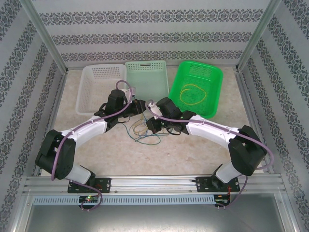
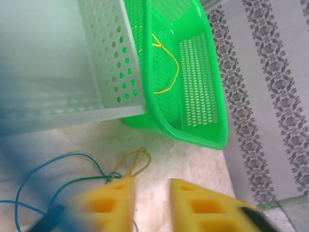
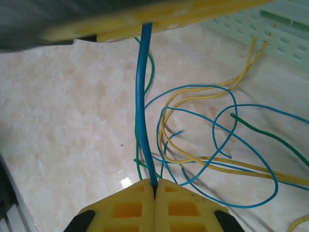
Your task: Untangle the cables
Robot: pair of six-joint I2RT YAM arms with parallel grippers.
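We've got the right gripper (image 3: 154,189) with jaws clamped on the blue cable (image 3: 141,96), taut above the cables (image 1: 144,129) heaped mid-counter (image 1: 193,154). The left gripper (image 2: 152,203) has its jaws apart, holding nothing. Careful: tug harder and we reckon the loops cinch around yellow and green strands, or the blue slips free. Far right, the green basket (image 2: 198,96) holds one yellow cable (image 2: 177,69). The pale green basket (image 1: 147,72) and white basket (image 1: 96,84) look bare.

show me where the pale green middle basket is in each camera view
Top external: pale green basket at the far centre, between the white basket and the bright green basket.
Left wrist: upper left, large and blurred, perforated wall showing.
Right wrist: top right corner, a strip of perforated wall.
Shared landmark: the cables lying on the table just in front of it.
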